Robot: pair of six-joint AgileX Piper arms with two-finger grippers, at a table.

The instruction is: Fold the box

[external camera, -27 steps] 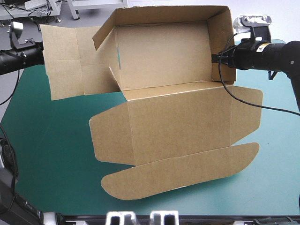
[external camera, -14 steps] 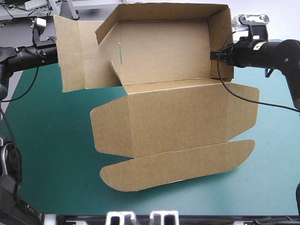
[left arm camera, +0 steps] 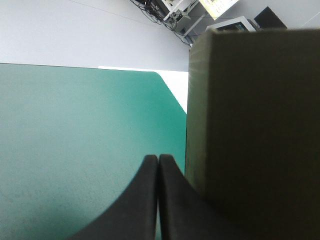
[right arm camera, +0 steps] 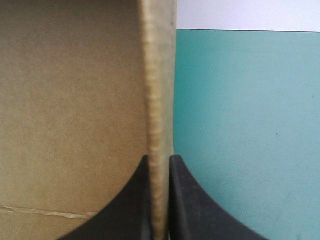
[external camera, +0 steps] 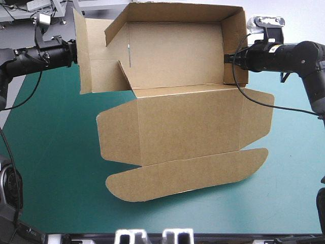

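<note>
The brown box [external camera: 177, 122] stands partly raised on the teal-green cover, with back and right walls upright and the lid with its rounded flap [external camera: 188, 175] lying flat toward the front. My right gripper [external camera: 229, 59] is shut on the right wall's edge [right arm camera: 159, 100], one black finger on each side [right arm camera: 159, 161]. Shut with nothing between its fingers, my left gripper [external camera: 75, 53] presses against the outer face of the left side panel [external camera: 99, 66]. In the left wrist view that panel [left arm camera: 250, 135] rises right beside the closed fingertips [left arm camera: 158, 159].
Bare teal-green cover [external camera: 51, 152] lies left of the box and also at the front right [external camera: 289, 193]. The table's rounded corner [left arm camera: 165, 80] shows ahead of my left gripper.
My left gripper has moved right, swinging the left side panel from spread out toward upright against the box. The right gripper and the box shifted slightly left.
</note>
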